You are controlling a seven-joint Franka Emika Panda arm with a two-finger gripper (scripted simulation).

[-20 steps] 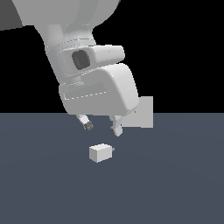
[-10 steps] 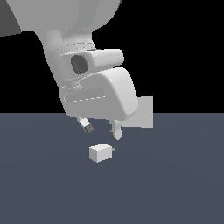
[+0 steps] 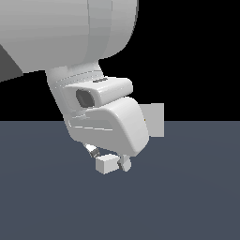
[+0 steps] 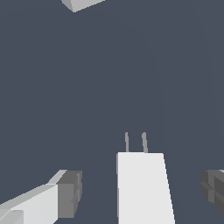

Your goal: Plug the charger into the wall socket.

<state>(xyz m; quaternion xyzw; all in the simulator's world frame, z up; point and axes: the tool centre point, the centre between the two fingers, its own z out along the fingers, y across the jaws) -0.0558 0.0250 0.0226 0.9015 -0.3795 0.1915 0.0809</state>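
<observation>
Exterior view: gripper [image 3: 108, 158] sits low over the dark floor [image 3: 187, 197], jaws spread, fingertips either side of the charger [image 3: 106, 164]. The charger rests on the floor. Wall socket [image 3: 154, 119] stands upright at roughly 2 o'clock from the charger, partly hidden behind the arm's hand, well apart from the block.

Wrist view: left finger pad [image 4: 70, 194] and right pad [image 4: 213, 190] both clear of the charger [image 4: 142, 188]; gaps visible each side. Two grey prongs [image 4: 135, 142] project from the charger's far end.
</observation>
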